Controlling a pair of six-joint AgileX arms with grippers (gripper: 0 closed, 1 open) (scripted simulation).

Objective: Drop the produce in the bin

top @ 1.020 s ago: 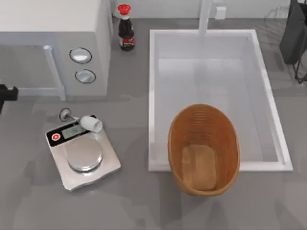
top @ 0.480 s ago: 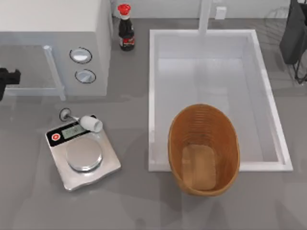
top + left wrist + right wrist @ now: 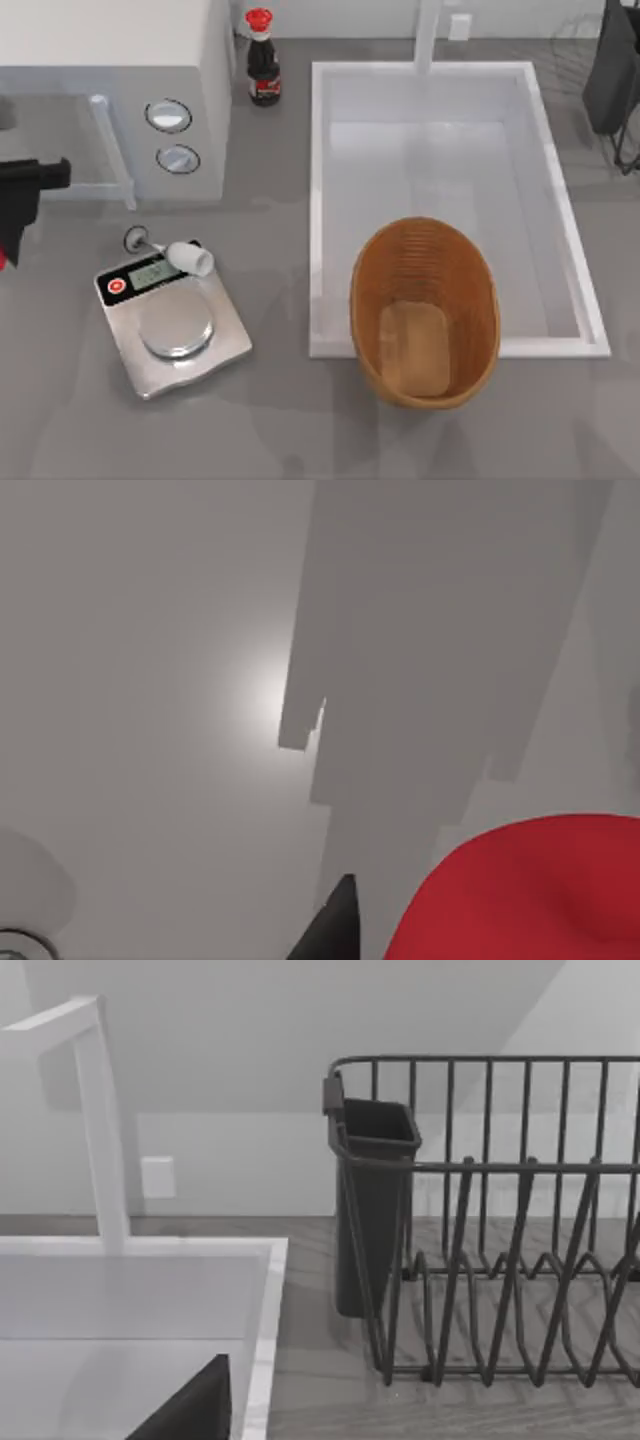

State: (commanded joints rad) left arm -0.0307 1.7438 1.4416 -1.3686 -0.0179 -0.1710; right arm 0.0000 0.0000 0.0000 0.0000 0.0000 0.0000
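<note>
Fingers of the left arm (image 3: 10,215) sit at the desk's far left edge, just beside the white microwave (image 3: 110,95). A single dark fingertip (image 3: 330,930) shows in the left wrist view, close against the small, round, glossy red produce (image 3: 520,890); they appear to be pinching it. The fruit looks light, firm and slippery, so a hold across its widest part seems safest. Well apart, near the desk's front edge, the large oval tan woven bin (image 3: 425,312) overlaps the white sink basin (image 3: 315,200). A silver kitchen scale (image 3: 175,325) lies between. Right arm fingers (image 3: 612,75) rest parked out of the top view; their spread cannot be told.
</note>
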